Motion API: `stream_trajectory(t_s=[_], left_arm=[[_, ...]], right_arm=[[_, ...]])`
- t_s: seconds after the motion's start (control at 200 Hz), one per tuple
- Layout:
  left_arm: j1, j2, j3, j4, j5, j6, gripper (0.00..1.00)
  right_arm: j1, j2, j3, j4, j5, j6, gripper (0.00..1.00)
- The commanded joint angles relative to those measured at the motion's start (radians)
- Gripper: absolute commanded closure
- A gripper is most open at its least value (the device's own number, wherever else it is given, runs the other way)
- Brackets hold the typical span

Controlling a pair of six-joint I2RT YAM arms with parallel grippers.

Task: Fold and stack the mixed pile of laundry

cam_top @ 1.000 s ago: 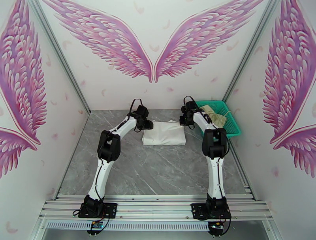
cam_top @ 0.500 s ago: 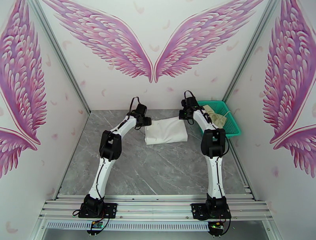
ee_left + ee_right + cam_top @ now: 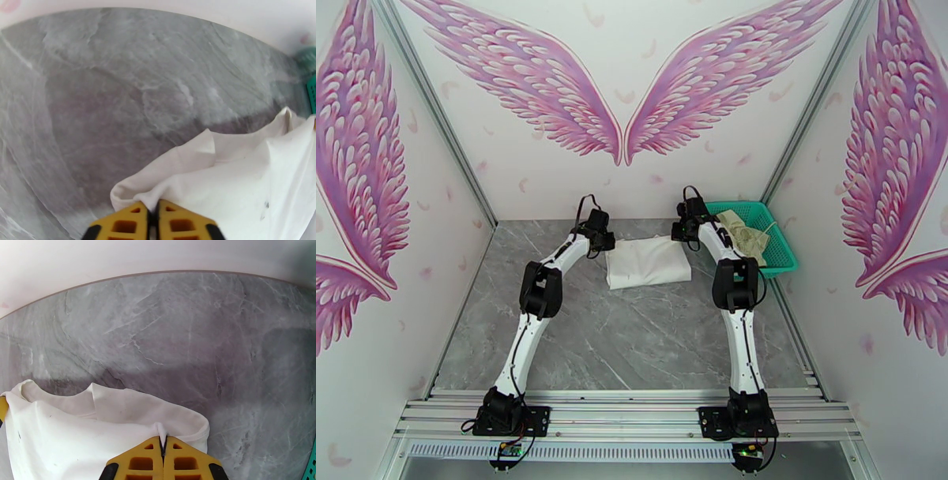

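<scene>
Grey marble table (image 3: 632, 339): left tool (image 3: 153, 206), right tool (image 3: 162, 442) both clamped shut on white shirt (image 3: 648, 262) far edge

1. Shirt (image 3: 648, 262): plain white, a few tiny dark specks.
2. Garment (image 3: 746, 235): cream-beige.
3. Basket (image 3: 784, 246): teal-green mesh.
4. Table (image 3: 632, 347): grey marble, pale veining.
5. Walls (image 3: 632, 189): white, pink-purple feathered wings.
6. Left gripper (image 3: 152, 207), right gripper (image 3: 163, 443): yellow.
7. Left arm (image 3: 520, 347), right arm (image 3: 740, 347): white, black joints.
</scene>
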Motion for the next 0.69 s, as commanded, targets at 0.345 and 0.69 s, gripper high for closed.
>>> stream_trajectory(t_s=[0.345, 0.69], left_arm=[[0.053, -0.068, -0.04, 0.069, -0.014, -0.03, 1.0], [0.07, -0.124, -0.043, 0.035, -0.027, -0.06, 0.46]], right_arm=[[-0.008, 0.047, 0.076, 0.023, -0.042, 0.086, 0.87], [-0.022, -0.027, 0.106, -0.068, -0.074, 0.11, 0.45]])
